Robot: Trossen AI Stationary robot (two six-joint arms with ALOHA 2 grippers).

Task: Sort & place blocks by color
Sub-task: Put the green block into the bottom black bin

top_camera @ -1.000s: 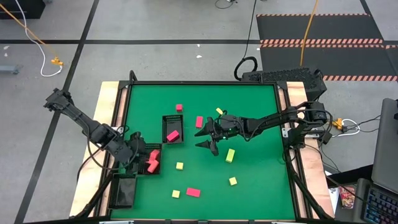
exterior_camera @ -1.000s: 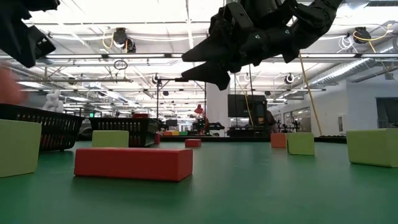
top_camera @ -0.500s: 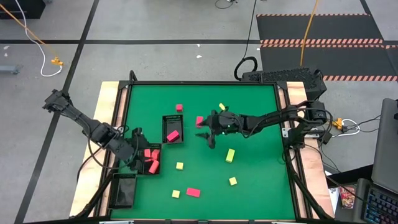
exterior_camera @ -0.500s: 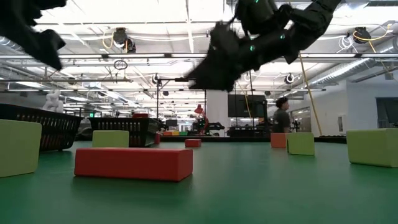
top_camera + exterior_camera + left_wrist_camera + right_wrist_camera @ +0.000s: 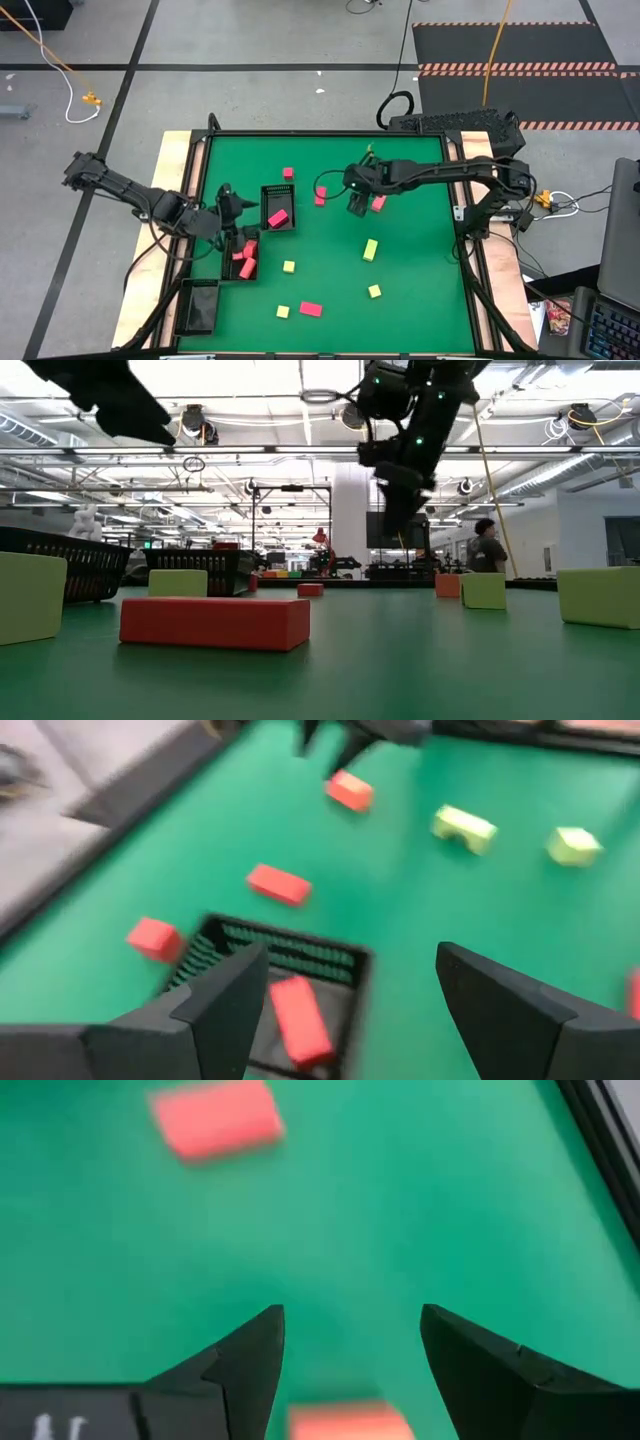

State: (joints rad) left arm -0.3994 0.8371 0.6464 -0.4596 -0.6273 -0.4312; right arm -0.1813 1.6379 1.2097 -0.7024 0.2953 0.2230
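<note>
Magenta, salmon and yellow blocks lie scattered flat on the green table. My right gripper (image 5: 355, 207) (image 5: 350, 1340) hangs open above the far middle of the table and points steeply down. It stands just left of a salmon block (image 5: 378, 203) (image 5: 345, 1422), which it does not touch. A magenta block (image 5: 215, 1118) lies farther off. My left gripper (image 5: 226, 197) (image 5: 350, 990) is open and carries nothing. It hovers at the left end of the black mesh tray (image 5: 266, 192), where one magenta block (image 5: 278, 216) (image 5: 300, 1030) lies. A second tray (image 5: 228, 270) holds salmon blocks (image 5: 246, 258).
A third black tray (image 5: 200, 305) sits at the near left corner. Yellow blocks (image 5: 370, 249) (image 5: 288, 266) (image 5: 374, 291), a magenta bar (image 5: 311, 309) (image 5: 215, 622) and loose blocks (image 5: 320, 195) (image 5: 288, 173) dot the table. A raised black rim (image 5: 325, 133) frames the table. A person (image 5: 487, 550) stands far behind.
My right gripper has moved toward the far right of the table and tipped from nearly level to steeply downward, ending beside the salmon block. My left gripper has swung from over the salmon tray toward the far edge, up to the tray with the magenta block.
</note>
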